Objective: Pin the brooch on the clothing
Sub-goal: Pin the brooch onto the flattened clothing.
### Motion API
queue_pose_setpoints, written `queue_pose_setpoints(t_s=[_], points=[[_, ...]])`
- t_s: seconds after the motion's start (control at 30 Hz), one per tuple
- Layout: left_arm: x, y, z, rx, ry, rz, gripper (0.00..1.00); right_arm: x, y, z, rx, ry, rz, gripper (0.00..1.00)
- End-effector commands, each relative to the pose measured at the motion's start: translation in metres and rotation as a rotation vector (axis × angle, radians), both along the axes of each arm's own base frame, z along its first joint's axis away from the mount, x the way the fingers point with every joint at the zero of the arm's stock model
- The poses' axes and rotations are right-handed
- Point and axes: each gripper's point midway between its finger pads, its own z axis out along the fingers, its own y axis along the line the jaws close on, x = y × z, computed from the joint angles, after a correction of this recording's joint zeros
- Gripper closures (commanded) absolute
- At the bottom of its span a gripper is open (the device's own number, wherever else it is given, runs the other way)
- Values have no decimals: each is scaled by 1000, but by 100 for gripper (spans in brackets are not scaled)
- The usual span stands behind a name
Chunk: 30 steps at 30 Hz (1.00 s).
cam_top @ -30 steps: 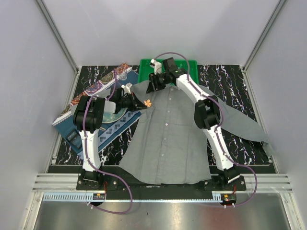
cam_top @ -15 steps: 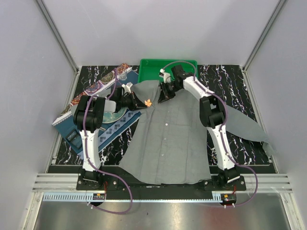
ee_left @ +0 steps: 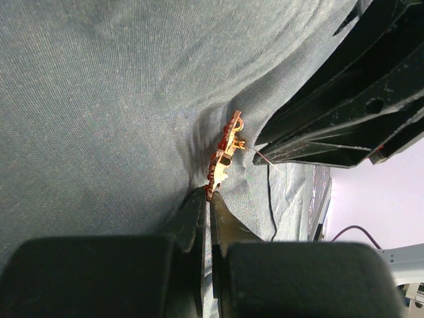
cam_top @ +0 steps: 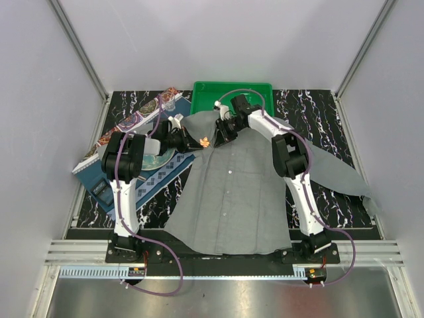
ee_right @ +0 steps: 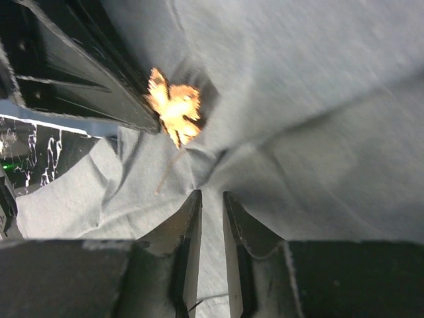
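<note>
Both arms (cam_top: 124, 199) are showing white links, black joints and looping purple cables (cam_top: 352, 255), while the left gripper (ee_left: 207, 199) and right gripper (ee_right: 212, 199) are showing matte black fingers (ee_right: 189, 228).

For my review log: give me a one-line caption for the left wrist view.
Left pincer shut on the red-orange brooch, holding it against a pucker in the grey shirt.

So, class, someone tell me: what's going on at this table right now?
Two robot arms are working on a grey shirt that is spread out flat. The left gripper is shut on a small red-orange brooch and holds it against the cloth near the top of the shirt. The right gripper is close beside it, jaws nearly closed, with nothing between them, just over the fabric. Whether the pin has gone through the cloth cannot be told.
</note>
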Motion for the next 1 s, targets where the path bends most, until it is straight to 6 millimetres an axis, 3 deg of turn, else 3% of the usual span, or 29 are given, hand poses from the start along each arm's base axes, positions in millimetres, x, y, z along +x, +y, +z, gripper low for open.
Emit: queue_pose_setpoints(t_s=[0.0,0.2,0.63,0.8,0.83,0.97], points=[[10,2,3,4,-39,-5,100,14,24,57,75,-159,43,74],[11,1,2,3,-38,-4,100,12,37,67,102,-176,67,73],[11,1,4,2,-41,-4,100,23,45,57,85,-191,69,73],[11,1,3,1,-40,-3,100,26,22,67,79,-247,91,69],[11,1,3,2,-40,-4,100,28,11,69,76,-257,83,69],[10,1,2,0,-33,-5,100,36,-12,78,104,-417,187,64]])
